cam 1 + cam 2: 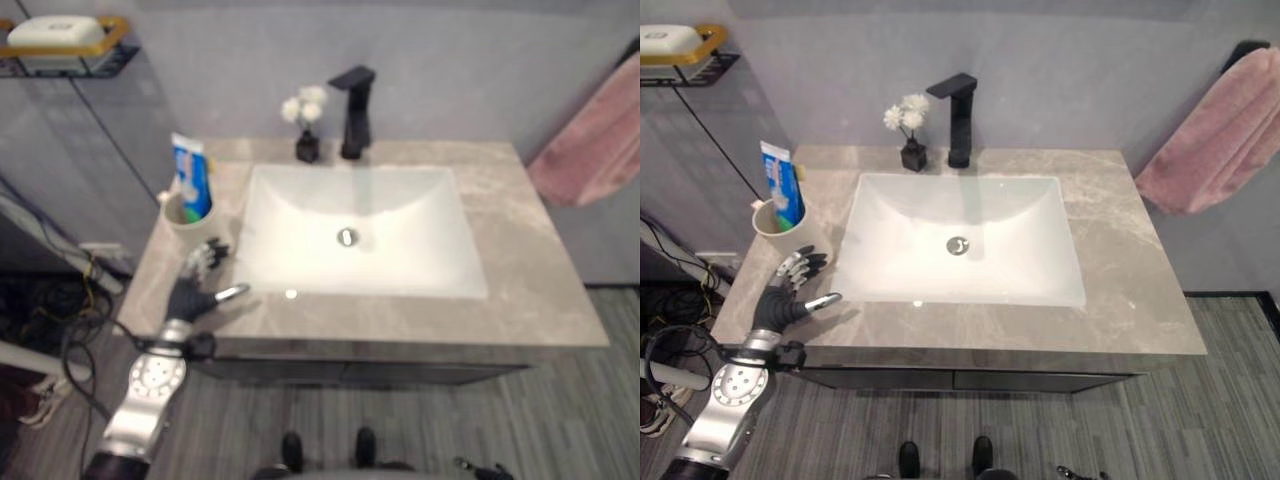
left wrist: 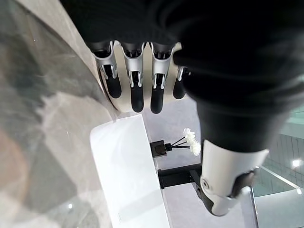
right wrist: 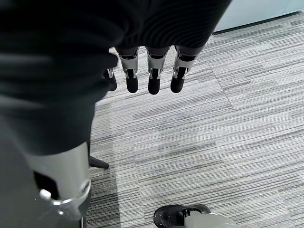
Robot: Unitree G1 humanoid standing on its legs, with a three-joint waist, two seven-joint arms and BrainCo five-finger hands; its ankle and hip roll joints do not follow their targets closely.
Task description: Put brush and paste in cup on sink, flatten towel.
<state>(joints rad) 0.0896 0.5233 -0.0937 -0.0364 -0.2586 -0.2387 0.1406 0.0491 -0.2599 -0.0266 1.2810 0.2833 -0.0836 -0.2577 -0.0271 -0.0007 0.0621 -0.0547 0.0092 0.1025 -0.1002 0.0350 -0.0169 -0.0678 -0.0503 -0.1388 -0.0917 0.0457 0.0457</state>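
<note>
While the left hand point(image 1: 780, 297) rests open-fingered beside the cup point(image 1: 780, 228) holding paste point(image 1: 782, 185), the towel point(image 1: 1215, 135) hangs bunched: soft, limp, best pinched at a lower corner.

Silver-grey arm, dark ribbed cover, silver dark-tipped left hand point(image 1: 780, 300).

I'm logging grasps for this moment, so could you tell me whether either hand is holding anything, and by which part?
Nothing is held. The left hand is open beside the cup; the right hand hangs open over the floor.
</note>
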